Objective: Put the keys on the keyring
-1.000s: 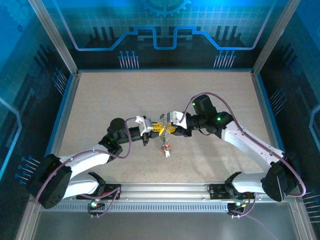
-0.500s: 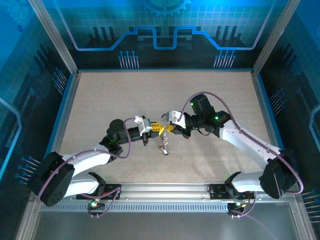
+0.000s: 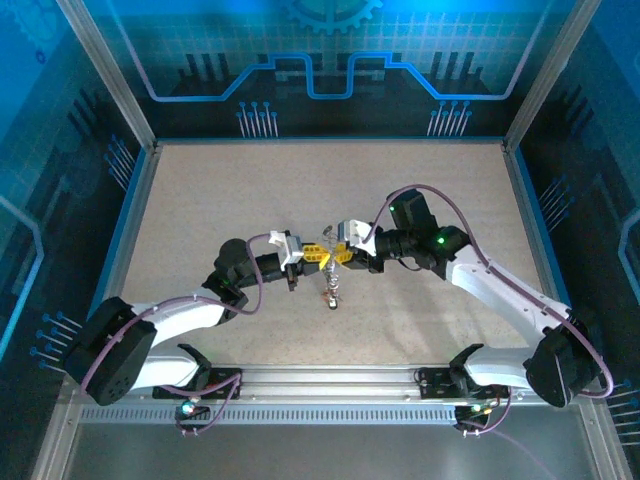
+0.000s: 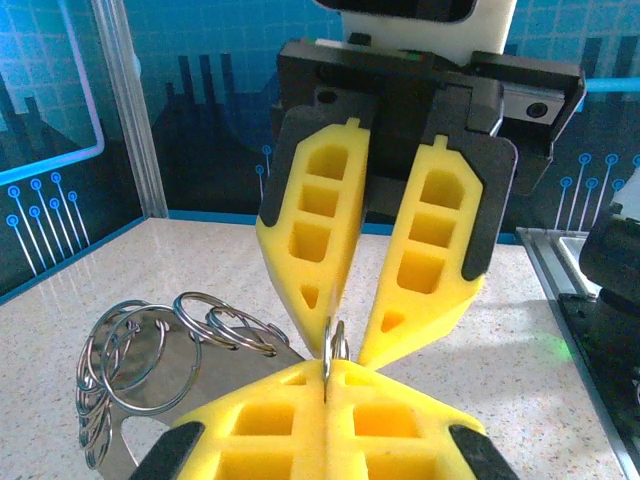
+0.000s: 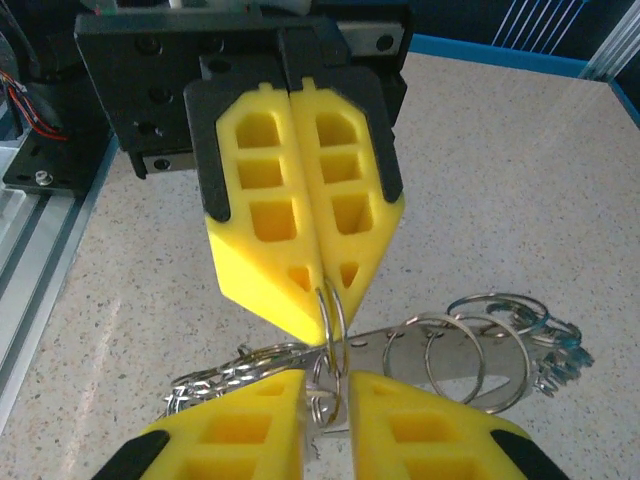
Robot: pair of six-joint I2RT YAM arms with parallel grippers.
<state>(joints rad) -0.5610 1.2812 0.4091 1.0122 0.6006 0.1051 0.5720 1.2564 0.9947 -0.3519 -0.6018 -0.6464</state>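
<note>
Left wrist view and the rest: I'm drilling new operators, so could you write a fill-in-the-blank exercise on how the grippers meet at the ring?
The left gripper has its jaws ____ on a thin metal ring.
The right gripper meets it tip to ____.
Both grippers' fingers are ____ in colour.
Missing words: shut; tip; yellow.

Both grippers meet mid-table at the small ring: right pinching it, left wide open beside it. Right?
No, the left gripper is not open. The right wrist view shows its yellow fingers shut together on the small ring. The right gripper does not pinch it, and both meet over the middle of the table.
</note>
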